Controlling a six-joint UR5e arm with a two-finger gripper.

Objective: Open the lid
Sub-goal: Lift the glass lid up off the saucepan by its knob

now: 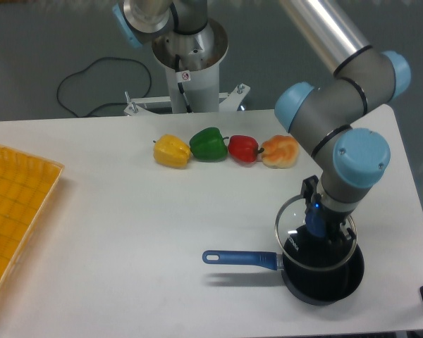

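Camera view, claw (316,227) clamped on lid (290,224) knob, lid held above saucepan (324,278)

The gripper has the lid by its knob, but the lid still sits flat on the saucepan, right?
Not quite. The camera view shows the gripper holding the lid by its knob, but the lid is already lifted off, its metal rim above and slightly left of the saucepan.

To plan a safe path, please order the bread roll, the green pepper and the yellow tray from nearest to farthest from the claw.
1. Bread roll: behind the claw, right end of the pepper row.
2. Green pepper: further left in the row.
3. Yellow tray: far left table edge.
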